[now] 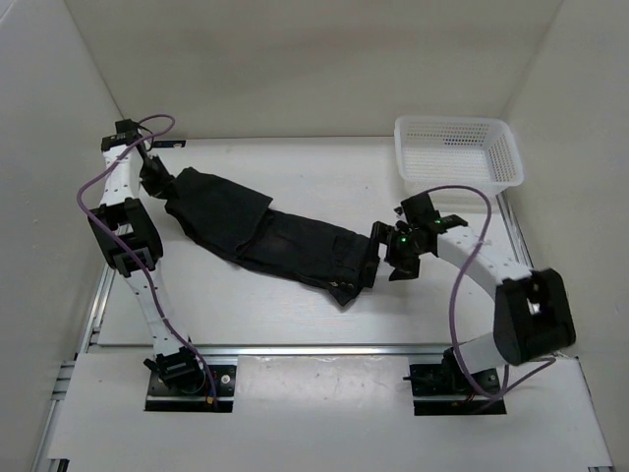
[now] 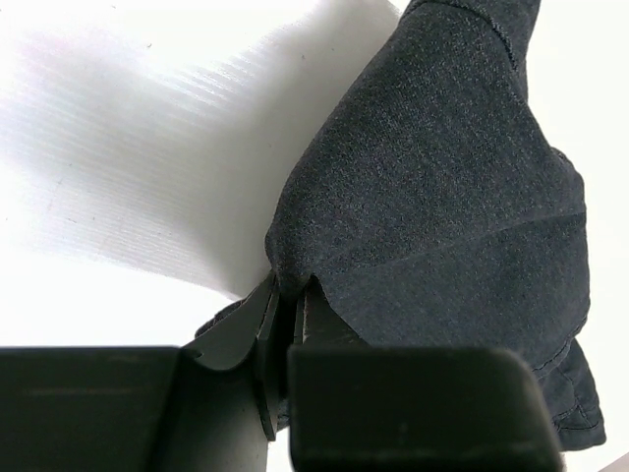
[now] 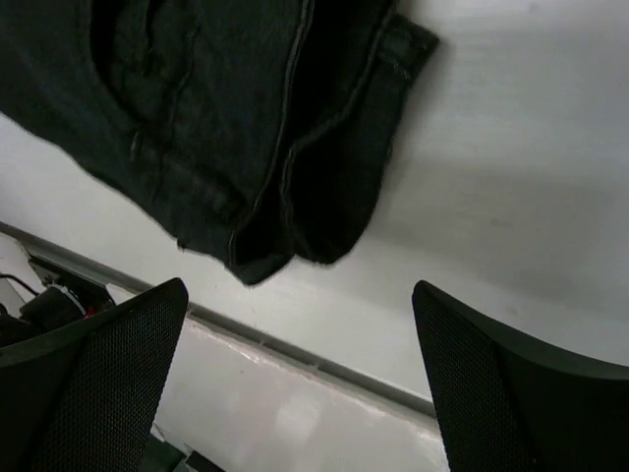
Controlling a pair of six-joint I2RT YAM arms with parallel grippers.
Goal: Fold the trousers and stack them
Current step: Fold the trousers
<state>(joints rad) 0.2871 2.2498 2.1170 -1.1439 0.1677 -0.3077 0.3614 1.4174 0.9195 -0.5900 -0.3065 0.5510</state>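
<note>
Left gripper (image 2: 290, 295): at far-left of counter (image 1: 295, 320), jaws clamped on fabric edge at left end of trousers (image 1: 265, 231). Trousers: black, lying in long diagonal strip across counter middle, far-left down to centre-right, partly folded and rumpled; right end flat on counter. Right gripper (image 3: 295, 295): jaws spread wide, nothing between them, just beside right end of trousers. White mesh basket (image 1: 457, 147): far-right corner, well apart from trousers.

The trousers (image 1: 270, 234) are plain matte black, looking charcoal up close at the black left pincer (image 2: 280, 295), possibly just the light. The worktop (image 1: 285, 310) under both pincers is white. A white mesh basket (image 1: 458, 149) sits beyond the black right pincer (image 1: 376, 258).
</note>
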